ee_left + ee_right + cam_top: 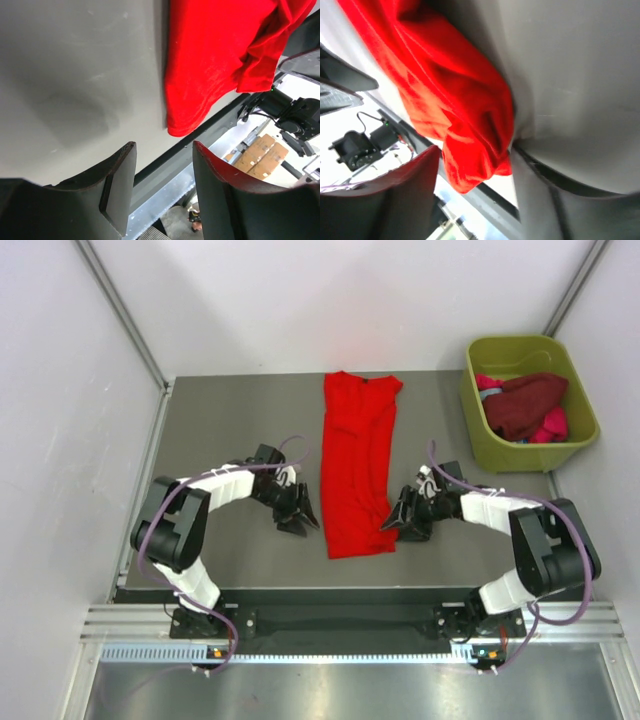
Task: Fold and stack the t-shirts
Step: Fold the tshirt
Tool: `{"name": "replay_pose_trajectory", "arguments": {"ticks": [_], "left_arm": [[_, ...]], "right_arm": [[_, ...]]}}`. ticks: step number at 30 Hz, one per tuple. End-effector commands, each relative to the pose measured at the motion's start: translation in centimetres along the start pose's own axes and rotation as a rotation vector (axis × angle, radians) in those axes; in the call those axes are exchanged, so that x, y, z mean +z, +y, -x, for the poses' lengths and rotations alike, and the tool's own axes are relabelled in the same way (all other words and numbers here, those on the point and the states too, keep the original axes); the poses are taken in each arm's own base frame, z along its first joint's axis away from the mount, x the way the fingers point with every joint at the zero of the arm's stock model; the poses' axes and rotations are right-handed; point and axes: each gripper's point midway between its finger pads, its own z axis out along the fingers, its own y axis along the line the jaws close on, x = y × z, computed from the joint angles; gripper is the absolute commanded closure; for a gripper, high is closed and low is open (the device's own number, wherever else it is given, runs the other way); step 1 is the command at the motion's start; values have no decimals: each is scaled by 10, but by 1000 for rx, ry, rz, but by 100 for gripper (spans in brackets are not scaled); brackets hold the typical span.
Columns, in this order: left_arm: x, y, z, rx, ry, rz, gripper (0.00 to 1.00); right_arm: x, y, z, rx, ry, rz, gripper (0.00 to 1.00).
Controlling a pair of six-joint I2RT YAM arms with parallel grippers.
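1. Bases of both arms are seen at the bottom of the top view, bolted at the near edge of the table [230, 420]. Both arms are bent at the elbow, with the wrists lowered close to the tabletop.
2. Top view: the left gripper [297, 515] is placed just left of the bright red t-shirt [355, 465], apart from it. The right gripper [403, 520] is set against the shirt's lower right edge.
3. Top view: the bright red t-shirt is laid as a long narrow strip down the middle of the table.
4. Top view: an olive-green tub [520, 455] is stood at the far right. A dark maroon t-shirt [525, 405] and a magenta-pink t-shirt [553, 425] are heaped inside it.
5. Left wrist view: the left gripper [164, 146] is seen with its jaws parted about halfway and nothing between them. The red shirt's [215, 55] near corner is beyond the fingertips and is not touched.
6. Right wrist view: the right gripper [476, 150] is seen with its jaws well apart. A bunched corner of the red shirt [445, 90] is lodged between the fingers and touches one of them, but it is not pinched.
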Motion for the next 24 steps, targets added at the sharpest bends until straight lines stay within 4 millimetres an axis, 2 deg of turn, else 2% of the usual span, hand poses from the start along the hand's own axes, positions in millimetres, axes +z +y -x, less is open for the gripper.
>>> {"name": "replay_pose_trajectory", "arguments": {"ticks": [1, 4, 8, 9, 10, 16, 23, 24], "left_arm": [[7, -16, -8, 9, 8, -55, 46], [18, -20, -10, 12, 17, -57, 46], [32, -21, -10, -1, 42, -38, 46], [39, -17, -11, -16, 57, -29, 46], [44, -23, -12, -5, 66, -38, 47], [65, -24, -15, 3, 109, -17, 51], [75, -29, -21, 8, 133, -26, 68], [75, -29, -22, 10, 135, -25, 79]], "right_arm": [[-4, -21, -7, -39, -5, -109, 35], [-7, -22, -11, -43, 3, -116, 34], [-1, -32, -15, -13, 7, -129, 35], [1, -33, -14, -11, 4, -125, 35], [3, -34, -15, -8, 9, -130, 36], [7, -33, -10, -14, -6, -122, 39], [20, -36, -21, -28, 20, -131, 44], [22, -34, -24, -36, 32, -129, 46]]}}
